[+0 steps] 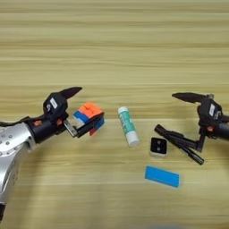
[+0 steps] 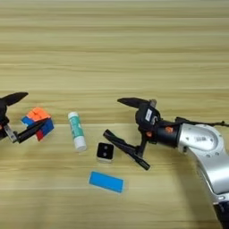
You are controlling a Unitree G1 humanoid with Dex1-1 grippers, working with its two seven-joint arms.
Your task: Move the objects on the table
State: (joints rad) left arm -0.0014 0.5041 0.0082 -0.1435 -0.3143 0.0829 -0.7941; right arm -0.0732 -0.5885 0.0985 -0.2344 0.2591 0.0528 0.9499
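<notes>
Light yellowish wooden table point(image 1: 116, 44) with horizontal plank grain, seen from above; the whole far half of the top lies bare, as does the near strip along the lower edge, while all items sit in one central band.

Five loose objects, one of each kind. (a) Multicoloured puzzle cube point(image 1: 88, 113) with orange, blue and red faces, at the left of the band. (b) White-and-green glue stick point(image 1: 127, 126), lying flat, just right of the cube and apart from it. (c) Tiny black-and-white square piece point(image 1: 159, 147), right of the glue stick's near end. (d) Flat bright-blue rectangular block point(image 1: 162, 176), nearest the lower edge, below the square piece and apart from it. (e) Black pen, lying just right of the square piece.

Two grippers. Left gripper point(image 1: 85, 111): fingers spread wide, upper finger raised clear above the cube, lower finger lying along the cube's near side; whether it touches cannot be told, and nothing is clamped. Right gripper point(image 2: 117, 118): fingers likewise spread wide and empty, the lower finger well above the table, over the black pen just right of the square piece, the upper one pointing left over bare wood.
</notes>
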